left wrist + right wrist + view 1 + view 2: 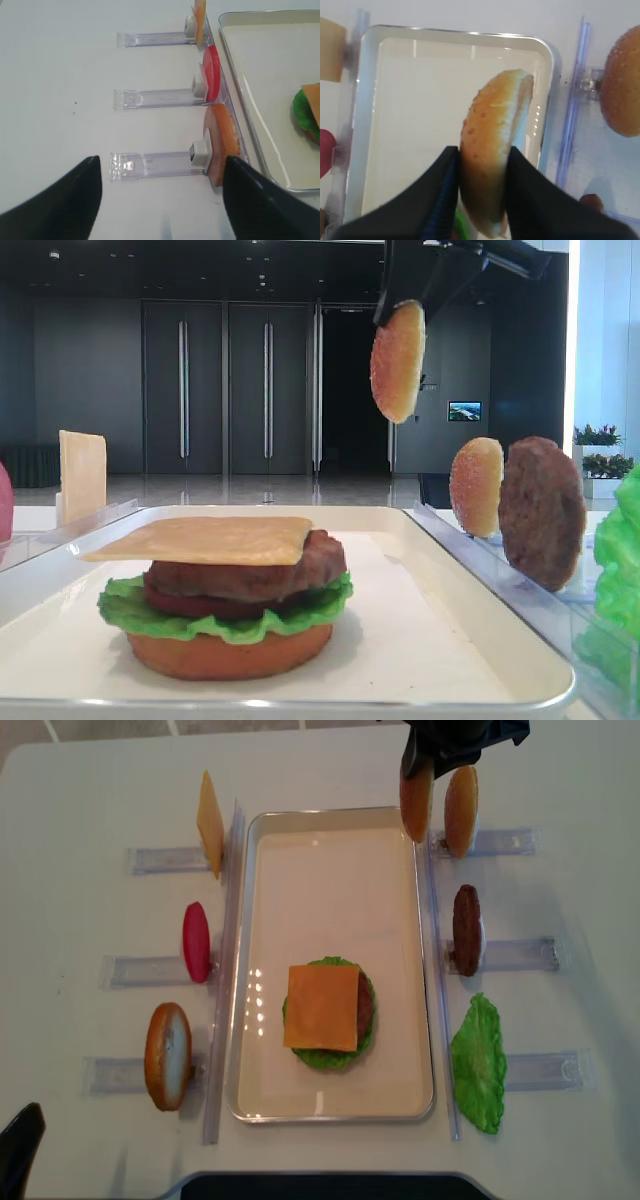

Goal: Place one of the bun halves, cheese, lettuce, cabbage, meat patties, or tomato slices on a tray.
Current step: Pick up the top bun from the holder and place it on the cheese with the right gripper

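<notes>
My right gripper (pixel 482 152) is shut on a sesame bun half (pixel 495 145), held on edge high in the air (pixel 398 360) over the far right rim of the white tray (pixel 330 1115). On the tray stands a stack: orange bottom bun, lettuce, tomato, meat patty, with a cheese (pixel 322 1007) slice on top. A second bun half (pixel 461 810) stands in the rack just right of the held one. My left gripper (pixel 161 169) is open and empty, high over the table left of the tray.
Clear racks flank the tray. On the left stand a cheese slice (pixel 209 825), a tomato slice (pixel 196 942) and an orange bun (pixel 168 1055). On the right stand a meat patty (pixel 466 930) and a lettuce leaf (pixel 480 1060).
</notes>
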### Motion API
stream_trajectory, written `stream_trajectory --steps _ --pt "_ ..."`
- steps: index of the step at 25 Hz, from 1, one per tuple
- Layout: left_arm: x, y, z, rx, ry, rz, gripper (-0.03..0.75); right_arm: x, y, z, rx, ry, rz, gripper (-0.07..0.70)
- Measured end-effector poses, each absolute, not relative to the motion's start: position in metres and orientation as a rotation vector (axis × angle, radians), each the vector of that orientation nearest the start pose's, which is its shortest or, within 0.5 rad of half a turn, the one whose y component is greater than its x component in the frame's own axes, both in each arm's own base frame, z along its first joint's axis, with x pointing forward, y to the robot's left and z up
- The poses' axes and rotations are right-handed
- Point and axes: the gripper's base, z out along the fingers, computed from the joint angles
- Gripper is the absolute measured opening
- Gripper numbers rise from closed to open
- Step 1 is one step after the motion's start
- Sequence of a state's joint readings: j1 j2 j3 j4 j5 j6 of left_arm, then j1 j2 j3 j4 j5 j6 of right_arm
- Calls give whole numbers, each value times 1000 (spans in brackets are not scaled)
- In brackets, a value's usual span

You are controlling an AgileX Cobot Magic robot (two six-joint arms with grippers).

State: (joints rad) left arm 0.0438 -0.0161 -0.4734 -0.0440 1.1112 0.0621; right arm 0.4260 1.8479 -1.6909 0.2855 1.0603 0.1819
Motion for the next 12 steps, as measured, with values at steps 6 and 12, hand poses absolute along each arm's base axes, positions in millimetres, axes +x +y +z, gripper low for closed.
stream_trajectory --steps 6,12 --pt "-6 -4 266 22 2104 10 575 316 189 318 -235 2627 752 230" --pt "-6 -4 266 22 2104 10 575 275 181 319 -250 2531 955 230"
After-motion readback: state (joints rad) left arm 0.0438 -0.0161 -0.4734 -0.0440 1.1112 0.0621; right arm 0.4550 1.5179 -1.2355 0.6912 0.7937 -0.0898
